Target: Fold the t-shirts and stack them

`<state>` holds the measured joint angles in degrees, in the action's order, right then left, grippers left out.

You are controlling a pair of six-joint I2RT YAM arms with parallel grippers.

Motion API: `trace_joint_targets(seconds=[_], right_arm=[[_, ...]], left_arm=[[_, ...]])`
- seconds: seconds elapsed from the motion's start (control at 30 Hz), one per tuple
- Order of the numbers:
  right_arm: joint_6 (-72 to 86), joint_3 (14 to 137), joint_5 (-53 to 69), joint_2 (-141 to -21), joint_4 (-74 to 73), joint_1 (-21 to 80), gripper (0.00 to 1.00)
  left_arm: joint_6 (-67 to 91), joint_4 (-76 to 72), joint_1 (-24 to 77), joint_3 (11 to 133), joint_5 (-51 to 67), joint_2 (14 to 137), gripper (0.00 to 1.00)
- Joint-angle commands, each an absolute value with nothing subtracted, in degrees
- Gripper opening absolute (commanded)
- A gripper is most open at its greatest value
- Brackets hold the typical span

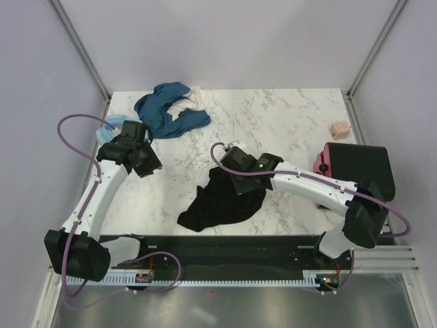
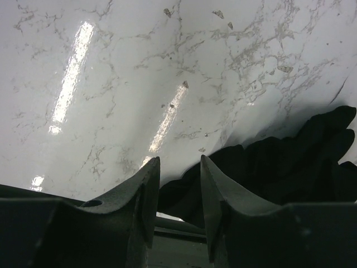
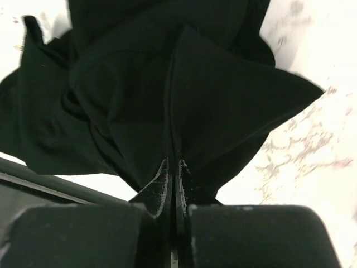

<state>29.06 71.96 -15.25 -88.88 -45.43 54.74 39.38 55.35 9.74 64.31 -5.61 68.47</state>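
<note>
Pinching the black t-shirt (image 3: 139,84) in the right gripper (image 3: 173,166)

The right fingers are pressed tight on a fold of the shirt, and the cloth fans out beyond their tips. The left gripper (image 2: 179,163) stands partly open and holds nothing above the marble table (image 2: 167,67). The shirt's edge lies just past its fingertips, toward the right.
</note>
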Motion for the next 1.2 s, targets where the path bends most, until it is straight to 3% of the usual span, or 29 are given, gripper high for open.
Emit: trace_joint_targets(seconds=[0.0, 0.17, 0.23, 0.3, 0.33, 0.37, 0.4, 0.77, 0.87, 0.93, 0.97, 1.0, 1.03, 1.17], right_arm=[[35.77, 70.57, -15.21, -87.36, -45.00, 54.76, 0.00], [36.47, 71.89, -17.22, -84.73, -46.75, 54.84, 0.03], [38.75, 71.55, -19.60, -84.20, -50.62, 54.93, 0.27], [40.51, 68.30, -22.13, -81.57, -50.63, 54.84, 0.33], [42.00, 67.07, -23.37, -79.47, -50.10, 54.93, 0.51], [42.27, 65.84, -24.42, -78.84, -49.84, 54.84, 0.62], [42.36, 65.66, -26.43, -78.32, -49.66, 54.84, 0.63], [37.71, 74.35, -31.03, -87.09, -51.59, 52.12, 0.61], [36.56, 75.32, -29.27, -92.01, -51.42, 51.94, 0.41], [35.86, 76.37, -27.34, -94.73, -51.50, 51.86, 0.37], [35.77, 76.64, -25.85, -95.27, -51.42, 51.86, 0.30], [36.03, 76.81, -25.75, -95.62, -51.33, 51.86, 0.06], [36.56, 76.99, -25.66, -95.80, -51.33, 51.86, 0.00], [35.77, 78.83, -24.17, -94.31, -51.24, 51.77, 0.00]], left_arm=[[38.67, 54.14, 9.76, 64.86, -5.62, 71.01, 0.42], [38.06, 53.79, 9.76, 66.27, -5.54, 73.03, 0.42], [37.79, 53.79, 9.76, 66.88, -5.19, 74.09, 0.42], [37.79, 53.00, 9.76, 66.97, -4.84, 74.44, 0.42], [37.62, 52.65, 9.76, 66.97, -4.57, 74.62, 0.42], [37.44, 52.30, 9.76, 67.06, -3.87, 74.88, 0.42], [37.27, 51.95, 9.76, 67.23, -3.52, 75.23, 0.42], [35.95, 51.94, 9.84, 70.05, -2.99, 79.01, 0.41], [35.51, 51.86, 9.84, 69.79, -2.99, 79.02, 0.41], [35.33, 51.94, 9.84, 69.61, -2.99, 78.66, 0.41], [35.25, 51.86, 9.84, 69.52, -3.08, 78.40, 0.41], [35.16, 51.86, 9.84, 69.52, -3.16, 78.22, 0.41], [35.16, 51.94, 9.84, 69.43, -3.16, 78.05, 0.41], [35.07, 51.86, 9.84, 69.26, -3.08, 77.70, 0.41]])
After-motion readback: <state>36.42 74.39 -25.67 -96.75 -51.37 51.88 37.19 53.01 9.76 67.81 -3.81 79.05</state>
